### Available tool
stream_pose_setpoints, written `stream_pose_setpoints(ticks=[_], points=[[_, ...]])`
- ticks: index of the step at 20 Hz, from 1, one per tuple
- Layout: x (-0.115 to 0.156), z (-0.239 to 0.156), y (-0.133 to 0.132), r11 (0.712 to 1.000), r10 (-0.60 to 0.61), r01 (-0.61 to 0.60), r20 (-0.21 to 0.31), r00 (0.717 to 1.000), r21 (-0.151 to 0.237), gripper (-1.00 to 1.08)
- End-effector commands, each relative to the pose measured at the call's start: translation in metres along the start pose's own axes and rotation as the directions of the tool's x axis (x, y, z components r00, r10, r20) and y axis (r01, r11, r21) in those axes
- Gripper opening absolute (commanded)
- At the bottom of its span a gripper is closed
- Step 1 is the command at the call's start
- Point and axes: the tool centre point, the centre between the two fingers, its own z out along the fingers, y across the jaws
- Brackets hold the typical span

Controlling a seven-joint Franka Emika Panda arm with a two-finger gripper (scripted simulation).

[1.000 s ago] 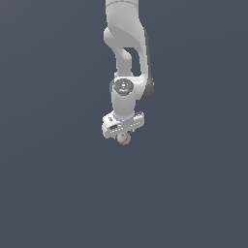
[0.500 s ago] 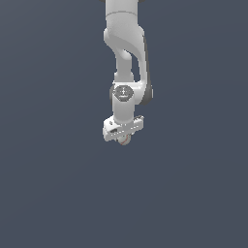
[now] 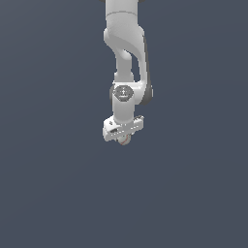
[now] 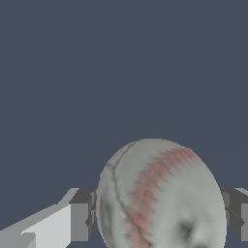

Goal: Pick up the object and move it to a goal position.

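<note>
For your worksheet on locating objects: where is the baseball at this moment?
The baseball sits between the two fingers of the end effector; in the exterior view it peeks out just beneath the arm's white hand, near the picture's centre.

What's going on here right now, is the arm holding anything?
The white Panda arm has a small off-white baseball with red stitching clamped in its gripper. In the wrist view the two dark finger pads press against opposite sides of the ball. In the exterior view only a sliver of the ball peeks out below the gripper, over the plain dark grey surface. No goal marker is visible.
</note>
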Motion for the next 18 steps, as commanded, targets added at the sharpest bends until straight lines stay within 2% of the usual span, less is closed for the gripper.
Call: stream_pose_setpoints(ticks=[1,4,8,13,18], points=[[0.002,-0.001,0.000,1.000,0.000,0.000,-0.004,1.000,-0.002,-1.00],[0.009,-0.006,-0.002,1.000,0.001,-0.001,-0.025,1.000,-0.010,-1.00],[0.029,-0.020,-0.006,0.999,0.002,-0.005,-0.080,0.997,-0.033,-1.00],[0.067,-0.052,-0.017,0.997,0.000,-0.015,-0.190,0.982,-0.076,-1.00],[0.106,-0.094,-0.031,0.991,-0.009,-0.033,-0.317,0.948,-0.126,-1.00]])
